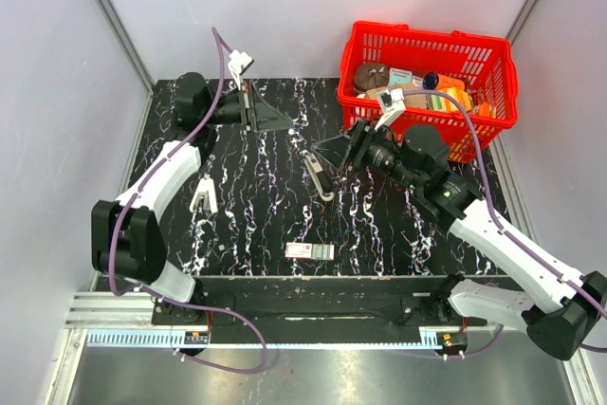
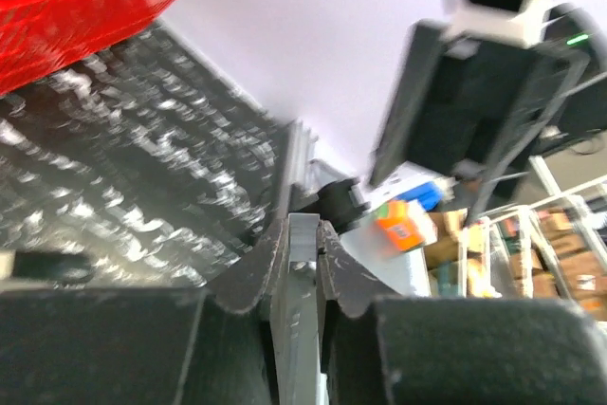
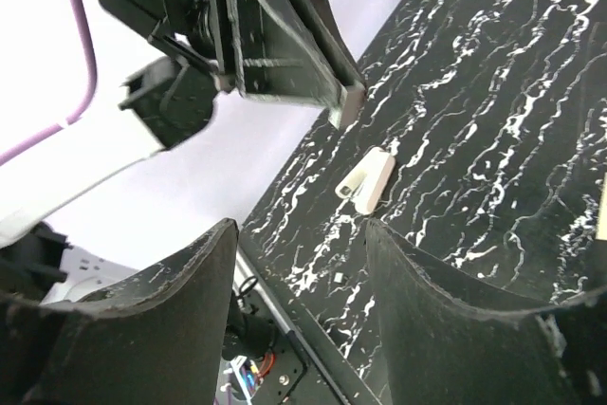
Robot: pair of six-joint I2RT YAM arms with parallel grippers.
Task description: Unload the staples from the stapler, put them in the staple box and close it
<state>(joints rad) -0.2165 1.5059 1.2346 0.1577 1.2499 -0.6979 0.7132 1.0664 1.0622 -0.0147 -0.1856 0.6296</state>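
The white stapler (image 1: 204, 198) lies on the black marbled table at the left, clear of both grippers; the right wrist view shows the stapler (image 3: 368, 180) too. My left gripper (image 1: 286, 124) hovers at the back of the table, shut on a thin grey metal strip, the staples (image 2: 303, 263). That strip's end (image 3: 349, 101) pokes out between the left fingertips. My right gripper (image 1: 337, 151) is at mid-table, tilted toward the left, open with nothing between its fingers (image 3: 190, 282). A tiny grey bit (image 3: 337, 277) lies on the table near the front edge.
A dark oblong object with pale edges (image 1: 319, 175) lies just below the right gripper. A small red-white-green labelled box (image 1: 310, 251) sits near the front edge. A red basket (image 1: 432, 40) with several items stands at the back right.
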